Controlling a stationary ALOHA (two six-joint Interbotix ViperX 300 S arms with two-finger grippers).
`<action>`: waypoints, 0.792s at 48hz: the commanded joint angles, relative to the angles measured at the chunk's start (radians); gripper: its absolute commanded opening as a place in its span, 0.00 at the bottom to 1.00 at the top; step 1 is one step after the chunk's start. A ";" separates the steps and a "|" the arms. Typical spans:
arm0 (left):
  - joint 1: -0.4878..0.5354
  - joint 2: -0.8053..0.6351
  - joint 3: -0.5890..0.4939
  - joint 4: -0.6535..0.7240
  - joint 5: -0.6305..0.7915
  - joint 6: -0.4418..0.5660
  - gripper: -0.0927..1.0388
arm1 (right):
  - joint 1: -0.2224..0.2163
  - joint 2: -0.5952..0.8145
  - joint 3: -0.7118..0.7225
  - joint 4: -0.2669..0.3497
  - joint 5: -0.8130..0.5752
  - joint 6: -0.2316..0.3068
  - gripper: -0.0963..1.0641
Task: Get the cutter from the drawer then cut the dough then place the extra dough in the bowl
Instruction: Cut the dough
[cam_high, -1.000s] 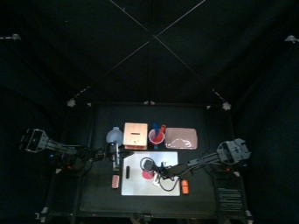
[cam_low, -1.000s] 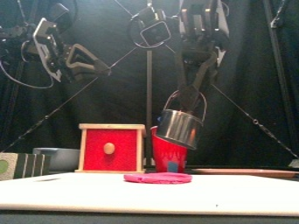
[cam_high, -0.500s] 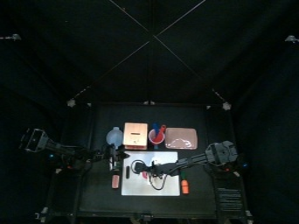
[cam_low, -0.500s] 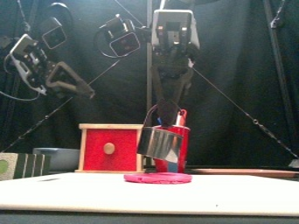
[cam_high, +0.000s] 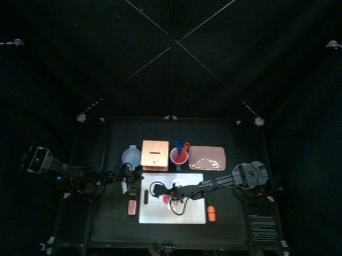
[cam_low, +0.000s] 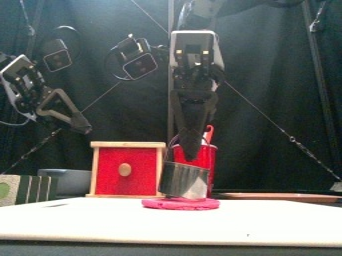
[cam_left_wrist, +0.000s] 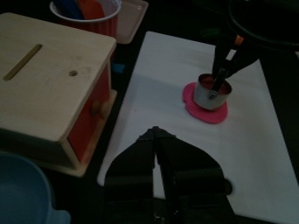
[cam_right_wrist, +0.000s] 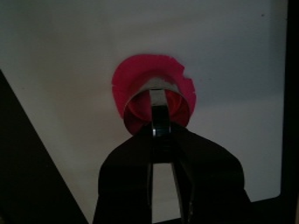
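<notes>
Top view first: the right arm came in from the right edge to the white cutting board (cam_high: 187, 212), low in the middle. The right gripper (cam_high: 182, 194) was pinched on the wire handle of the cutter (cam_high: 166, 189), which sat on the pink dough (cam_high: 170, 199). The left gripper (cam_high: 128, 181) hung just off the board's left edge, below the blue-grey bowl (cam_high: 130, 156), with the wooden box (cam_high: 162, 151) right of the bowl. Front view: dead centre, the cutter (cam_low: 187, 180) was a bit tilted, its low edge down on the dough (cam_low: 181, 204). The right gripper (cam_low: 191, 143) came down from the top, with the red cup (cam_low: 203, 160) right behind it and the box (cam_low: 128, 170) at lower left. Left wrist view: the left gripper (cam_left_wrist: 156, 136) had its jaws pressed together on nothing, and the cutter (cam_left_wrist: 214, 88) and dough (cam_left_wrist: 201, 98) sat at upper right. Right wrist view: the right gripper (cam_right_wrist: 160, 129) was clamped on the handle, right over the dough (cam_right_wrist: 146, 74).
</notes>
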 joint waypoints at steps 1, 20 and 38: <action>-0.003 -0.002 -0.009 -0.002 -0.003 0.002 0.41 | -0.005 -0.026 -0.025 0.015 0.003 0.000 0.51; -0.003 -0.002 -0.009 -0.005 0.002 0.000 0.41 | -0.006 0.005 -0.051 0.012 0.009 0.005 0.52; -0.003 -0.002 -0.009 -0.014 0.006 0.000 0.41 | -0.006 0.014 -0.089 -0.014 0.011 0.005 0.72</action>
